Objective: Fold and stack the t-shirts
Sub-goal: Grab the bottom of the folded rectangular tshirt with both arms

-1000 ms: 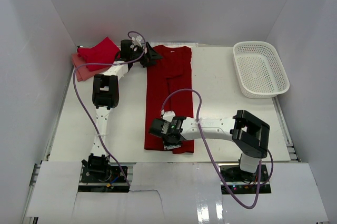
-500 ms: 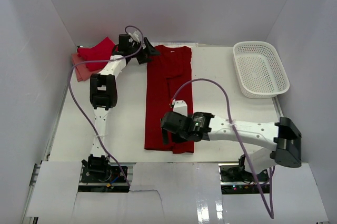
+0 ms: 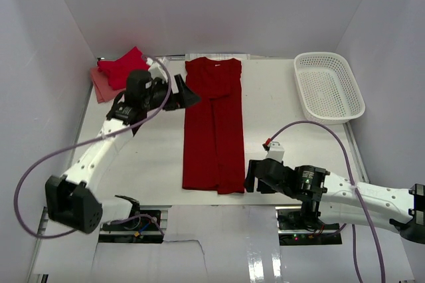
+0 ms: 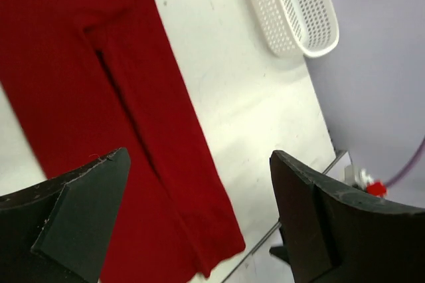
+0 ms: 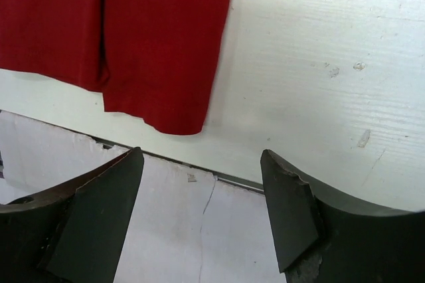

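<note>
1. At the near edge of the desk (image 3: 292,130), we find the right tool (image 3: 251,179) has let go of the deep red t-shirt (image 3: 214,123) and pulled off to the right of its hem. Its jaws stand apart and empty, just beside the cloth.
2. Toward the far edge, the left tool (image 3: 188,95) has drawn back from the collar. It hangs spread wide at the shirt's left side, holding nothing.
3. We judge the lengthwise fold finished. The shirt lies as a narrow strip down the middle of the desk, collar at the far edge and hem at the near edge. The crosswise folds and the stacking are not yet done.
4. Folded t-shirts (image 3: 123,69) wait in the far left corner.
5. The left arm stretches diagonally from the near left corner. The right arm lies low along the near edge, its tool pointing left at the hem.
</note>
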### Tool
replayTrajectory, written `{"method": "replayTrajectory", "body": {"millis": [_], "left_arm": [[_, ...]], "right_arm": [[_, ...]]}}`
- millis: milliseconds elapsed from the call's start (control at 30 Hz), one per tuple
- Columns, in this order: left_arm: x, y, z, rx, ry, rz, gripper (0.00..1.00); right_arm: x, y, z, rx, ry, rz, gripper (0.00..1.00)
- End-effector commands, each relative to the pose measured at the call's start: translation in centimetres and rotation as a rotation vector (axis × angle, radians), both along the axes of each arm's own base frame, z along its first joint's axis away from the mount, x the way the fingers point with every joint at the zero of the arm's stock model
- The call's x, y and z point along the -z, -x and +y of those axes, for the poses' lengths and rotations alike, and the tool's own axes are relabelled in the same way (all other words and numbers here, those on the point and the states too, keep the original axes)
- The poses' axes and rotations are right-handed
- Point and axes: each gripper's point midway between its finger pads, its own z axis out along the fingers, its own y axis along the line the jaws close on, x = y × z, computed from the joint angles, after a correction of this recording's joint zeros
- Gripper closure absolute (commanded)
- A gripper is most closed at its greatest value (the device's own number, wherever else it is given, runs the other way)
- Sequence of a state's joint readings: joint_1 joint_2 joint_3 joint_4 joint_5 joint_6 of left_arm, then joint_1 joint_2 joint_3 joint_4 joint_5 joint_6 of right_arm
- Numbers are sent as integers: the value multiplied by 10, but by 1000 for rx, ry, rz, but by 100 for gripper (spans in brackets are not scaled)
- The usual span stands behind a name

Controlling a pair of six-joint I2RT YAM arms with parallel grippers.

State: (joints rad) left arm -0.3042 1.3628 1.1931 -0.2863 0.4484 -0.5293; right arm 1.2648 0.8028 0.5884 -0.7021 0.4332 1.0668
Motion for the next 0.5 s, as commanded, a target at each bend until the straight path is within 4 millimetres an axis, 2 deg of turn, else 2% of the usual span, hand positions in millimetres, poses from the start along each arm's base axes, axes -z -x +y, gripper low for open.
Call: {"method": "replayTrajectory", "body": {"millis": [0, 33, 67, 100, 133, 167, 267, 367, 467], "left_arm": [[41, 41, 30, -90, -94, 66, 2], [61, 57, 38, -106, -121, 110, 2], [45, 72, 45, -120, -107, 62, 2], [43, 81, 48, -127, -105, 52, 2], [49, 91, 56, -154, -118, 71, 2], [34, 101, 60, -164, -95, 19, 2], [21, 115, 63, -147, -99, -14, 2], [32, 117, 71, -166, -171, 44, 2], [62, 121, 76, -175, -240, 163, 2]], "right_arm": [[-2, -4, 11, 19, -67, 16, 23], [1, -4, 12, 5, -60, 16, 23], [2, -7, 18, 0, -84, 30, 23], [4, -9, 21, -12, -96, 42, 23], [8, -14, 28, -48, -113, 31, 25], [10, -19, 31, -54, -146, 69, 25], [5, -37, 37, -79, -144, 55, 27], [-2, -47, 40, -103, -171, 78, 28], [-2, -45, 50, -146, -274, 120, 31]]}}
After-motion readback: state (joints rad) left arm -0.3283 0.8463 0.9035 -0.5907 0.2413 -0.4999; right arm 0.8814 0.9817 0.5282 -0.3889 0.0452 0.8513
